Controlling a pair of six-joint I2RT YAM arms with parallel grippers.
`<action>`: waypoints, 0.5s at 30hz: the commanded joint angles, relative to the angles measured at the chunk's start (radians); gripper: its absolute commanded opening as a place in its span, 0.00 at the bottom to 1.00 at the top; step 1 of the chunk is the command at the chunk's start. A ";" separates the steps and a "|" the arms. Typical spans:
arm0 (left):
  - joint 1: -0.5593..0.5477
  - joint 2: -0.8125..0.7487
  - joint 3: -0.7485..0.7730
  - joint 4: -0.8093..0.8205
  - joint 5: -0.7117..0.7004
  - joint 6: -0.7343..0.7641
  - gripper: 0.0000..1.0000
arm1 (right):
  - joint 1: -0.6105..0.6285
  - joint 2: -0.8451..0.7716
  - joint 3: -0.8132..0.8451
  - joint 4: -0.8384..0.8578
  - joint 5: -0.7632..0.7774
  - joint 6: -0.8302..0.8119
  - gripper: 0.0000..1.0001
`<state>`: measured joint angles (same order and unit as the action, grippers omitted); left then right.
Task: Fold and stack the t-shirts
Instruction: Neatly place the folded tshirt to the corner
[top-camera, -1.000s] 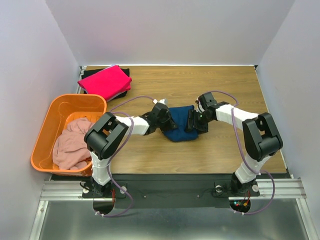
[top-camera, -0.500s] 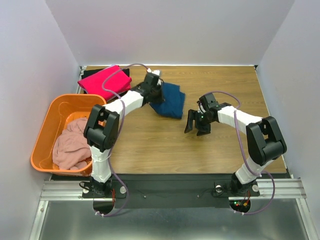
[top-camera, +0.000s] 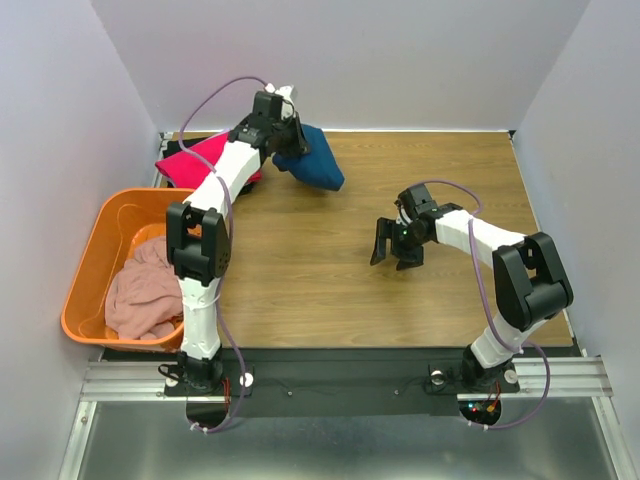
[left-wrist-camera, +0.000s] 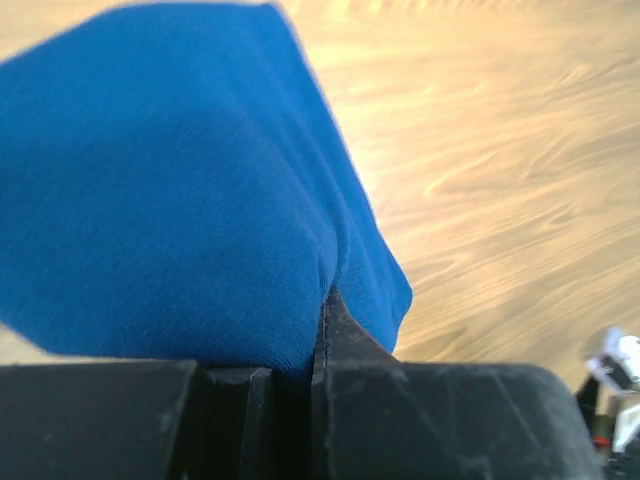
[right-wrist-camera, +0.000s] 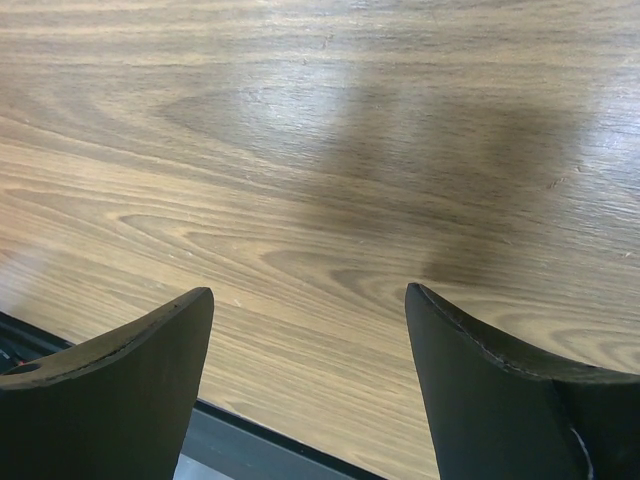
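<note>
**Risk of the navy fold spilling open at the stack**

Left gripper (left-wrist-camera: 325, 322) first: it is clamped on one edge of the folded navy tee (left-wrist-camera: 170, 180), with cloth bulging out past both fingers. In the top view that gripper (top-camera: 284, 143) is up over the far-left part of the bench (top-camera: 330, 290). The navy tee (top-camera: 315, 166) hangs off it toward the middle of the far edge, clear of the wood.

I judge the main danger to be this one-edge hold. Only a pinch of cloth is caught, so the loose layers could sag or unfold when I lower them. The tee could also land crooked, half on the pile and half on the bench. My forearm lies right across the bright pink tee (top-camera: 200, 160) in the far-left corner, so a careless drop or drag could rumple that fold or push it off the black tee (top-camera: 185, 141) under it, which shows only as a dark edge.

My right gripper (right-wrist-camera: 310, 292) is spread wide and empty, hovering over bare wood right of the bench's middle (top-camera: 396, 245), too far away to steady anything.

Count:
- four tees: navy, bright pink, black, and a pale pink tee (top-camera: 145, 285) crumpled in the basket
- one orange basket (top-camera: 110, 215) off the left edge
- two grippers
</note>
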<state>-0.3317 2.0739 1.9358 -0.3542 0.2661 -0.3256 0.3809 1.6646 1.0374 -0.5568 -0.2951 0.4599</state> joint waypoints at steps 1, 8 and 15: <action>0.040 0.018 0.187 -0.037 0.105 0.030 0.00 | 0.007 0.009 0.038 -0.015 0.004 -0.023 0.83; 0.146 0.026 0.307 -0.062 0.139 0.019 0.00 | 0.007 0.003 0.026 -0.017 -0.007 -0.021 0.83; 0.292 -0.034 0.266 -0.020 0.173 0.011 0.00 | 0.007 -0.003 0.018 -0.017 -0.021 -0.021 0.83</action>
<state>-0.1024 2.1399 2.1864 -0.4335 0.3939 -0.3141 0.3809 1.6730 1.0374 -0.5690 -0.2989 0.4484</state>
